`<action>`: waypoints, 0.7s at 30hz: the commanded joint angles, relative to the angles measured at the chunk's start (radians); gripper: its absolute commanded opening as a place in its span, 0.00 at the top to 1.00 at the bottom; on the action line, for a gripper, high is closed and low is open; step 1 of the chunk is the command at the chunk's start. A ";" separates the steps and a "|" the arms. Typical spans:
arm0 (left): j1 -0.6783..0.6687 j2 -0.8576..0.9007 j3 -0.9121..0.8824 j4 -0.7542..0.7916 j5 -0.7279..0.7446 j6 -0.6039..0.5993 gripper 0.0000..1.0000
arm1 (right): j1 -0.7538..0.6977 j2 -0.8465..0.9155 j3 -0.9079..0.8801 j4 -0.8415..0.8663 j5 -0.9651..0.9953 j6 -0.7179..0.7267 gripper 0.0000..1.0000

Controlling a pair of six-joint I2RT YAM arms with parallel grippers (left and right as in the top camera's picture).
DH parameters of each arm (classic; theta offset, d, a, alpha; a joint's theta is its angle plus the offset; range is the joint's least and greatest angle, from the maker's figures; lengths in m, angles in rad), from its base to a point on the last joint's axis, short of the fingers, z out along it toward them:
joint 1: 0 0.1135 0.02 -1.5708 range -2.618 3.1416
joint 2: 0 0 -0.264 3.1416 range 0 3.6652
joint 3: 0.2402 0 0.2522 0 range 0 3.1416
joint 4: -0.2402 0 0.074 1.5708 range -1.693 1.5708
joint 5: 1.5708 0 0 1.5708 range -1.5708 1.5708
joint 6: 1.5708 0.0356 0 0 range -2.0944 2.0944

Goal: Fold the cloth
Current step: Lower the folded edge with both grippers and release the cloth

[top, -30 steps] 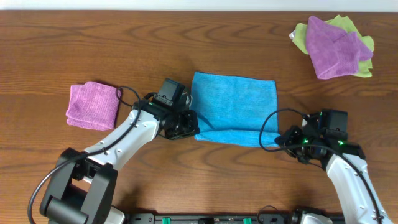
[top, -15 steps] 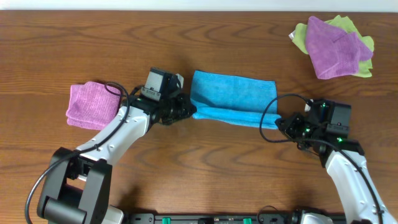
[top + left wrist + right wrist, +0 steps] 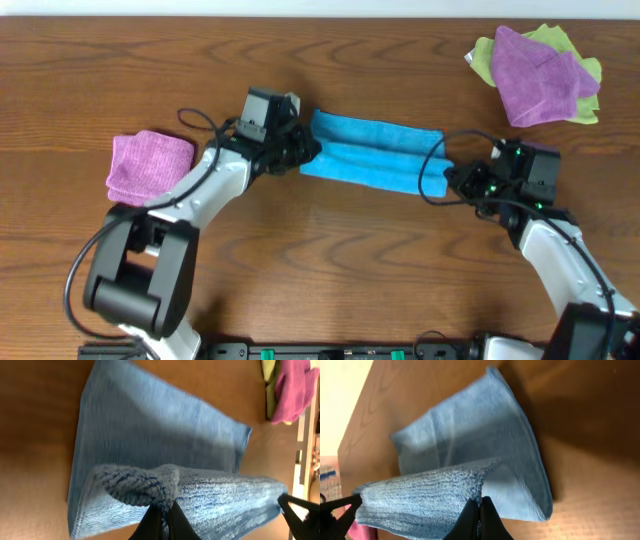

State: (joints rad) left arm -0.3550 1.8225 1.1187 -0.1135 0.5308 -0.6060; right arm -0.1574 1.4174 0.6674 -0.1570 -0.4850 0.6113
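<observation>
Risk of skewed fold in cloth (image 3: 375, 160); clamped at lifted corners by left gripper (image 3: 163, 512), right gripper (image 3: 479, 509); uneven travel or slip to blame.

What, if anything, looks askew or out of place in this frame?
Nothing stands out. The bright turquoise terry cloth is mid-fold, its near edge pinched by the left end effector and right end effector.

No legible text or markings.
</observation>
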 commanded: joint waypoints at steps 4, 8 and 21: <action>0.026 0.113 0.131 -0.003 -0.072 0.024 0.94 | 0.031 0.106 0.102 0.008 0.123 0.019 0.99; 0.043 0.155 0.185 -0.003 -0.089 0.027 0.95 | 0.031 0.165 0.153 0.010 0.144 0.019 0.99; 0.060 0.219 0.195 0.051 -0.122 0.045 0.95 | 0.035 0.253 0.211 0.035 0.190 0.017 0.99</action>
State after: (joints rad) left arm -0.3298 2.0205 1.2968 -0.0681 0.4938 -0.5781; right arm -0.1135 1.6512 0.8585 -0.1223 -0.4072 0.6186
